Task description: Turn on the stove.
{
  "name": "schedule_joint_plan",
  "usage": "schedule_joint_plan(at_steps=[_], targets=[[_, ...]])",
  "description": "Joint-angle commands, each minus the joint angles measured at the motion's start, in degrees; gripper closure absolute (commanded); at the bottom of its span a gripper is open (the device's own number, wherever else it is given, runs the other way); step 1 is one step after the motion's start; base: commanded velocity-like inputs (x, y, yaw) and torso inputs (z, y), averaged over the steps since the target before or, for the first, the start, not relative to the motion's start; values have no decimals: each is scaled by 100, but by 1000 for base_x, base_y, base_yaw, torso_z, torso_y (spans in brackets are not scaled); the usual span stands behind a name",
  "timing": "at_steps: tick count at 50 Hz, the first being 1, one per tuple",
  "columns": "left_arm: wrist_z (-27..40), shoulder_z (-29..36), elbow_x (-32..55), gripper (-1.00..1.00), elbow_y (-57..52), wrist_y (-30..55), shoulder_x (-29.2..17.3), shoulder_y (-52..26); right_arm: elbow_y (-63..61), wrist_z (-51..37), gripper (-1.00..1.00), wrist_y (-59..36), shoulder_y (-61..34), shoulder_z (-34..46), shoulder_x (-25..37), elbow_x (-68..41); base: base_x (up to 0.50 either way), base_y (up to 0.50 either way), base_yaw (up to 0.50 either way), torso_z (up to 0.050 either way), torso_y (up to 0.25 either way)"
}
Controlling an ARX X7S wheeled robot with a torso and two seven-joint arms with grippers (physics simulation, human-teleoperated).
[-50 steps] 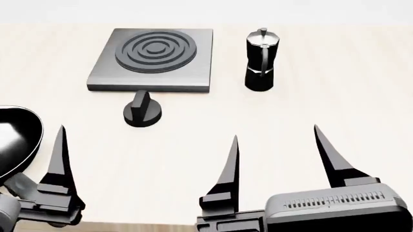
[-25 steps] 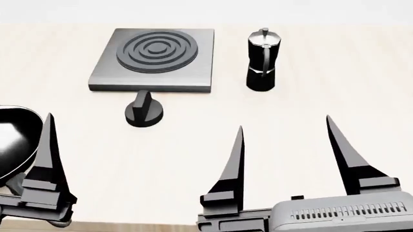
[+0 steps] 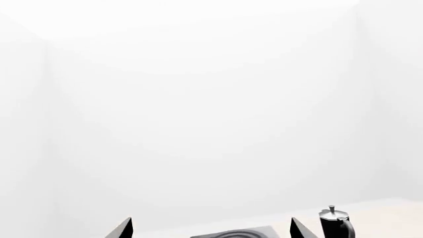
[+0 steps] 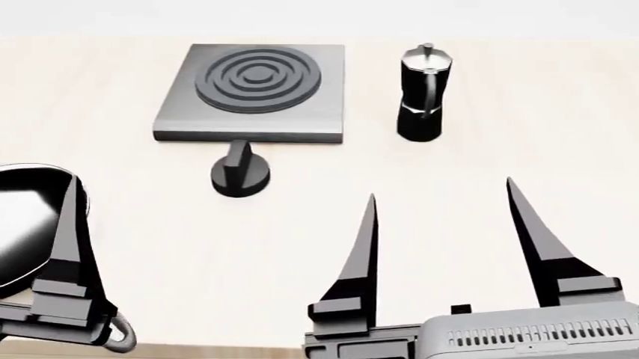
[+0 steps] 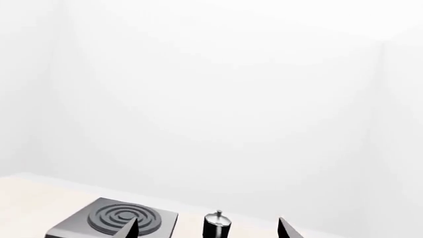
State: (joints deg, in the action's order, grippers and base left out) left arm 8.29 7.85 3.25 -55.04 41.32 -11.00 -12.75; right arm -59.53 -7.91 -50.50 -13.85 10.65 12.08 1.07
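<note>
The stove (image 4: pixel 179 120), a flat grey plate with a dark ringed burner (image 4: pixel 257 78), lies at the far middle-left of the table. Its round black knob (image 4: pixel 239 176) stands just in front of the plate. It also shows in the left wrist view (image 3: pixel 231 233) and the right wrist view (image 5: pixel 79 225). My right gripper (image 4: pixel 441 188) is open and empty, nearer than the knob and to its right. My left gripper (image 3: pixel 210 225) is open and empty; only one of its fingers (image 4: pixel 68 232) shows in the head view, by the pan's rim.
A black moka pot (image 4: pixel 423 93) stands right of the stove. A black frying pan (image 4: pixel 20 224) lies at the near left edge. The light wooden table (image 4: pixel 519 142) ends at a pale wall behind the stove.
The head view has shifted, so the stove, knob and moka pot sit further right. My left finger moved left to the pan's rim. My right gripper reached slightly forward.
</note>
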Motion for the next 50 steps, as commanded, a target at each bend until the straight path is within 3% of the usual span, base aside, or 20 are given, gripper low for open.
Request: schedule_joint_plan(at_steps=[1,50], targets=[[71,48,-4,-100,15,-24,-63,5,-7,-21,-100,-12,-8,38,17,1,0,86,0,0,0],[268,154,74,-100,23,-36,-214,-21,-35,56,-100,-71,-32,122,-7,152,0,85,0,0,0]])
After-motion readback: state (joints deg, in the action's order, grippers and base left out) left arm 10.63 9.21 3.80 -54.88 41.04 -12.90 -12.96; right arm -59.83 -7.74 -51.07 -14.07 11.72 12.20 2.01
